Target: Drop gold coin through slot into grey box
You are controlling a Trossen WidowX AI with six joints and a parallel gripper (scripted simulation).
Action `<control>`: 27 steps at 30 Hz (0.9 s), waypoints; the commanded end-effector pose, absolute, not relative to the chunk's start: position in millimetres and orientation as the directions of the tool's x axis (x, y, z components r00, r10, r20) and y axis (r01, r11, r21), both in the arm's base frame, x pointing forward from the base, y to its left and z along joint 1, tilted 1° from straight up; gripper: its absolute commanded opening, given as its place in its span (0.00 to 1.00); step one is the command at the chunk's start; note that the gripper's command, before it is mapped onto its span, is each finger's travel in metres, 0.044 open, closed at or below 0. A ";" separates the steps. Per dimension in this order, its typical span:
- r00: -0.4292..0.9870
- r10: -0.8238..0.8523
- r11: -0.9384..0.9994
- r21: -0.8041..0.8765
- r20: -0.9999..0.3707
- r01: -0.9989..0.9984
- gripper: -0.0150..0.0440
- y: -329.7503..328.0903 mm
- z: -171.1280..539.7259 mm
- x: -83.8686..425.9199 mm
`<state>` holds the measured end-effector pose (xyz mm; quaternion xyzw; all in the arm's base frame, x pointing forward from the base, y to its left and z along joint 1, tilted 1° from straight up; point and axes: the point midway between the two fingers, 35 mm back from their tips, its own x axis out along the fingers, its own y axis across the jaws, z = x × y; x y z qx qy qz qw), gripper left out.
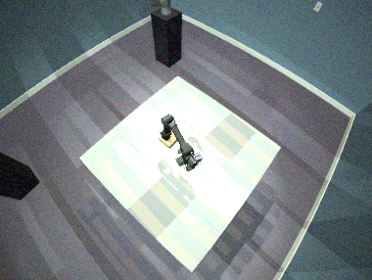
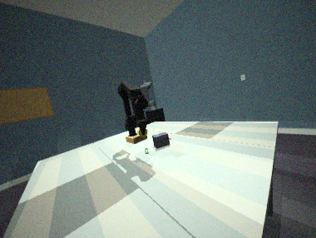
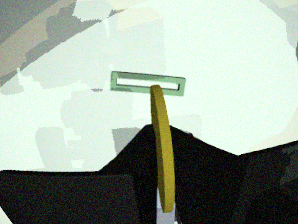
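My gripper [image 1: 189, 163] [image 2: 143, 128] [image 3: 155, 132] is shut on the gold coin [image 2: 143, 132] [image 3: 161, 135]. In the wrist view the coin shows as a thin upright edge between the black fingers, and its far end overlaps the near rim of the holder. The green holder [image 2: 146, 153] [image 3: 114, 81] is empty, with its long side running across the wrist view. In the exterior view the coin hangs above the table. The closed grey box [image 1: 198, 157] [image 2: 160, 141] stands to the right of the gripper there. Its slot cannot be made out.
The arm's orange base [image 1: 167, 141] [image 2: 136, 138] stands on the pale table [image 1: 230, 181] [image 2: 216, 166], behind the holder in the exterior view. The box is the nearby obstacle. Patches of shadow fall across the table. Dark pillars [image 1: 167, 39] stand beyond the table's edges.
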<state>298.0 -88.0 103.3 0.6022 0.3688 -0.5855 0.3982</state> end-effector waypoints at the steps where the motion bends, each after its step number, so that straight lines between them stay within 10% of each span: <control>1: 0.041 -0.024 -0.414 0.047 -0.999 0.909 0.25 -79.2 103.5 301.8; 27: 0.045 -0.018 -0.407 0.049 -0.999 0.912 0.25 -15.6 103.4 319.9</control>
